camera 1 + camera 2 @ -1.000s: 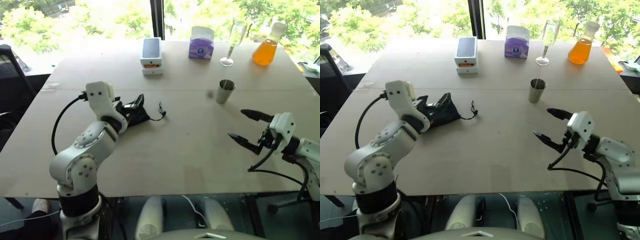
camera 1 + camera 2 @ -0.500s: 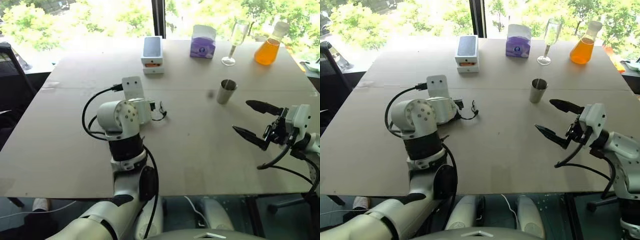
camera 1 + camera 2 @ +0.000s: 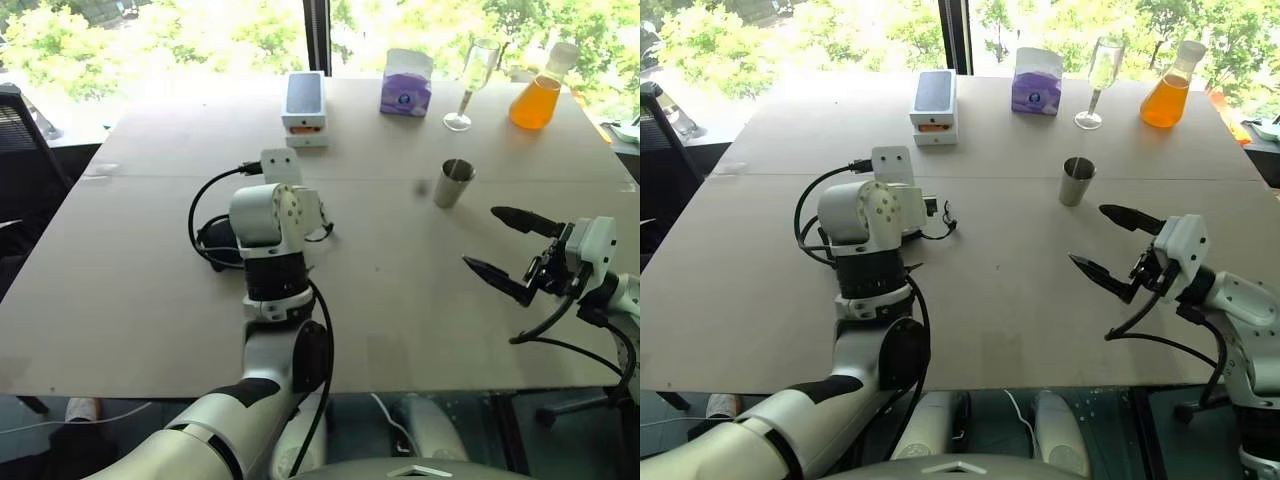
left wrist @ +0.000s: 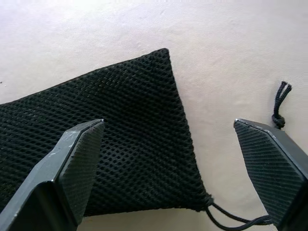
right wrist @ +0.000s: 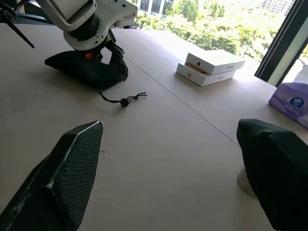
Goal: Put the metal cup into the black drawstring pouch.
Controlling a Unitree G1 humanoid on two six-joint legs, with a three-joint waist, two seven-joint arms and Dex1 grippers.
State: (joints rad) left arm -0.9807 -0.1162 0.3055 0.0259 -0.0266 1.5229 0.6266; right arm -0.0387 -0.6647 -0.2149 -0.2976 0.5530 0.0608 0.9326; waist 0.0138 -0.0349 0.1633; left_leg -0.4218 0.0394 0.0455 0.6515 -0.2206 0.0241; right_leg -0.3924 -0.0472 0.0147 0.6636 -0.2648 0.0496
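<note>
Hovering over the pouch, fingers spread wide, nothing held.
Lying flat on the table [image 3: 120, 290]: pouch [image 4: 120, 144], between wide-open left fingers [image 4: 77, 163], cord by its mouth. Hanging apart, right gripper [image 3: 510, 255] gaping empty. Standing upright nearby beyond it, toward the table's far edge: cup [image 3: 452, 183].

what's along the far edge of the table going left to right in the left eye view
white box → purple tissue pack → clear stemmed glass → flask of orange liquid
</note>
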